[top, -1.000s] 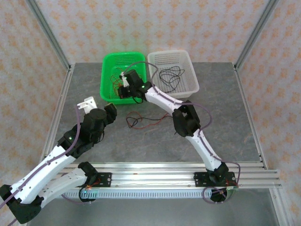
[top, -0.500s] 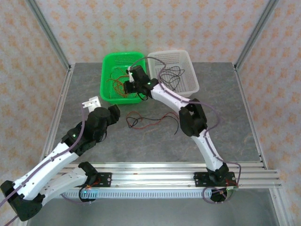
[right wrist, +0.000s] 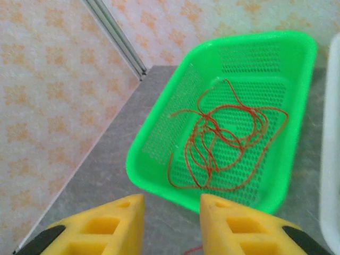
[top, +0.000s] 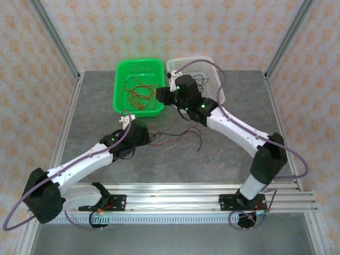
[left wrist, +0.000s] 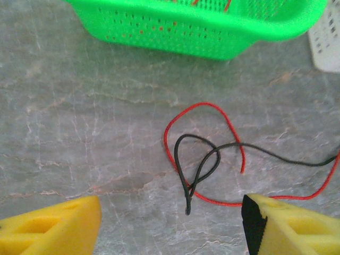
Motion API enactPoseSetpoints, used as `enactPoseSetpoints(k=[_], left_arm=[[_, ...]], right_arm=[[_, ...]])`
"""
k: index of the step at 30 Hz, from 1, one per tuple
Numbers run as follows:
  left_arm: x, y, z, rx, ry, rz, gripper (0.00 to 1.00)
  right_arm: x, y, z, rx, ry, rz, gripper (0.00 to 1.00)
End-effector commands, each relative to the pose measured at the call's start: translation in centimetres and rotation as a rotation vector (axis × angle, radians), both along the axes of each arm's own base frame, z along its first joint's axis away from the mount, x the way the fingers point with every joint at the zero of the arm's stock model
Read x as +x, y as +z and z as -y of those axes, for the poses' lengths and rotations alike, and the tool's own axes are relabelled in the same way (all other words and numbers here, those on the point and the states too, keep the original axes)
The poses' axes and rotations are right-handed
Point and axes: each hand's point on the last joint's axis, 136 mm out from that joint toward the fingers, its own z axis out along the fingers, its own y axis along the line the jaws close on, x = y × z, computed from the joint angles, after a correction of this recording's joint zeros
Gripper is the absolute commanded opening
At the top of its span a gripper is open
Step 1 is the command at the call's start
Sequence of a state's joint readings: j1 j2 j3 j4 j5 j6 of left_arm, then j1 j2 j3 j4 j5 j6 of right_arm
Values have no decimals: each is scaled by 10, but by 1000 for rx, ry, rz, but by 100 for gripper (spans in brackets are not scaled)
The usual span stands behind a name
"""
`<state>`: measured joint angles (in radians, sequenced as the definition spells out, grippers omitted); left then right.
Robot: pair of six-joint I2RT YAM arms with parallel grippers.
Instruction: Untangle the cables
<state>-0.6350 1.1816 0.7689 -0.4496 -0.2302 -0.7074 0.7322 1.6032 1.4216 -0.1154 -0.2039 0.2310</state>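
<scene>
left jaws wide apart, empty, straddling a red cable looped through a black cable on the surface; right jaws slightly parted, empty, above red cables in the green basket; risk of pinching both strands together, tightening the tangle

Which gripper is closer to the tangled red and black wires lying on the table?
Left. The left gripper hovers directly over the tangle; the right gripper is farther back, above the green basket's right side.
</scene>
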Motion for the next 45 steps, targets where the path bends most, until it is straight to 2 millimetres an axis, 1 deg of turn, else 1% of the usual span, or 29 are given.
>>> enactPoseSetpoints(k=[1, 8, 12, 14, 17, 18, 20, 21, 23, 24, 25, 29, 33, 35, 36, 39, 42, 43, 45], left_arm=[[1, -14, 12, -25, -24, -16, 71], [15, -34, 16, 10, -15, -13, 68], [25, -49, 20, 45, -14, -29, 62], [30, -54, 21, 61, -6, -28, 59], [37, -54, 20, 83, 16, -8, 51], [40, -53, 19, 85, 23, 3, 46], [42, -50, 18, 86, 37, 22, 33], [43, -48, 18, 83, 42, 30, 24], [44, -42, 18, 73, 49, 46, 9], [44, -39, 17, 69, 52, 54, 2], [44, -36, 17, 63, 52, 59, 0], [42, -18, 18, 33, 46, 86, 0], [38, 10, 23, -16, 23, 127, 0], [36, 23, 27, -35, 4, 141, 0], [35, 29, 29, -43, -4, 149, 0], [32, 43, 34, -60, -25, 163, 0], [29, 53, 41, -76, -57, 178, 0], [28, 55, 44, -83, -70, 180, 0], [27, 58, 50, -91, -95, 182, 0]], right_arm=[[-9, 9, 25, 20, -74, 27, 32], [-37, -4, 57, 30, -116, 7, 32], [-49, -12, 71, 43, -138, -4, 32], [-54, -16, 75, 48, -139, -12, 32], [-61, -22, 79, 63, -139, -28, 32], [-64, -24, 81, 69, -139, -33, 32], [-69, -32, 82, 80, -137, -49, 32], [-71, -39, 82, 81, -137, -63, 31], [-74, -53, 82, 81, -136, -89, 31], [-79, -47, 84, 107, -133, -80, 31], [-81, -52, 83, 109, -132, -90, 31], [-87, -66, 77, 134, -114, -120, 31], [-92, -76, 67, 190, -77, -154, 31], [-94, -77, 63, 236, -64, -173, 31], [-93, -90, 59, 242, -70, -209, 32], [-89, -101, 53, 323, -97, -283, 38], [-90, -104, 36, 402, -55, -337, 43], [-89, -103, 30, 405, -39, -339, 45], [-84, -104, 19, 354, -26, -327, 48]])
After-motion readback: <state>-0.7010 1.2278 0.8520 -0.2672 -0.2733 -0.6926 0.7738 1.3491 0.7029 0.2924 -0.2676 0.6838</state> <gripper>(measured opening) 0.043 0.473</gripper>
